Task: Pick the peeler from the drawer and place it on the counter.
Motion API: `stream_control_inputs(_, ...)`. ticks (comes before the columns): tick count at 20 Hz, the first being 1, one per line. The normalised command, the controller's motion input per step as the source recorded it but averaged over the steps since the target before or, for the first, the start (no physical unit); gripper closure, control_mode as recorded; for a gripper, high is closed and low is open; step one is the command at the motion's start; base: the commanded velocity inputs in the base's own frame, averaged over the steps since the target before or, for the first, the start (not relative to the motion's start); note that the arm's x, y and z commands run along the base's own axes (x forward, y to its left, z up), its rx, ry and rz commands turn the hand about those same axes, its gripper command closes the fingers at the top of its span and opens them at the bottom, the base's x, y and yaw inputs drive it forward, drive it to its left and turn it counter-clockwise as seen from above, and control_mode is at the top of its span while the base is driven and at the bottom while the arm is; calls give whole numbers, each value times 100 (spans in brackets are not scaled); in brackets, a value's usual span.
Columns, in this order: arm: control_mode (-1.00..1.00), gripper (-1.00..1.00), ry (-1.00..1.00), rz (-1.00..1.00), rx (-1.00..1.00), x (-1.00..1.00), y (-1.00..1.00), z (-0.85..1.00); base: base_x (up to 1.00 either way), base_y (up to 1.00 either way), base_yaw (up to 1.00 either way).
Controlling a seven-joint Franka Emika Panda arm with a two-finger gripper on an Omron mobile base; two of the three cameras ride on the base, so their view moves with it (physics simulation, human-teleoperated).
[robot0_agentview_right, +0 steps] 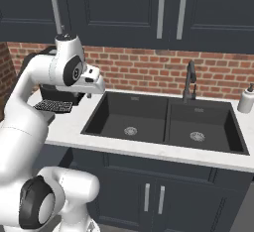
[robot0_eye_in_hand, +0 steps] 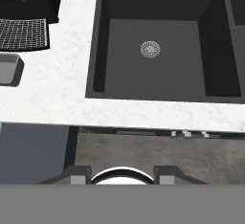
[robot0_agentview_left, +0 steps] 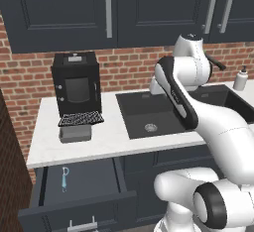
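White Franka Panda arm with dark joints (robot0_agentview_left: 208, 127): rises from its rounded base, folds at a raised elbow, forearm reaching forward. Wrist and hand (robot0_agentview_right: 82, 75) held high, camera looking downward. Two-finger gripper (robot0_eye_in_hand: 118, 176): small dark finger tips (robot0_eye_in_hand: 76, 175) parted, holding nothing.

The pale-blue peeler (robot0_agentview_left: 65, 178) is lying in the navy-grey drawer (robot0_agentview_left: 89, 179), the white speckled counter (robot0_agentview_left: 106, 139) is framing a black sink (robot0_agentview_left: 154, 114), and at 12 o'clock a red brick wall (robot0_agentview_left: 129, 67) is showing pale mortar lines
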Motion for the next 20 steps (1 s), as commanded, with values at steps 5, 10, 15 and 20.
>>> stream_control_inputs(5,-100,-100,0,0,0,-25,0,0,0,0,0)
stream_control_inputs(10,-100,-100,0,0,0,-43,6,0,0,0,0)
stream_control_inputs(15,-100,-100,0,-3,-1,-51,75,0,0,0,0)
stream_control_inputs(20,-100,-100,1,-6,-5,-13,100,-2,0,0,0)
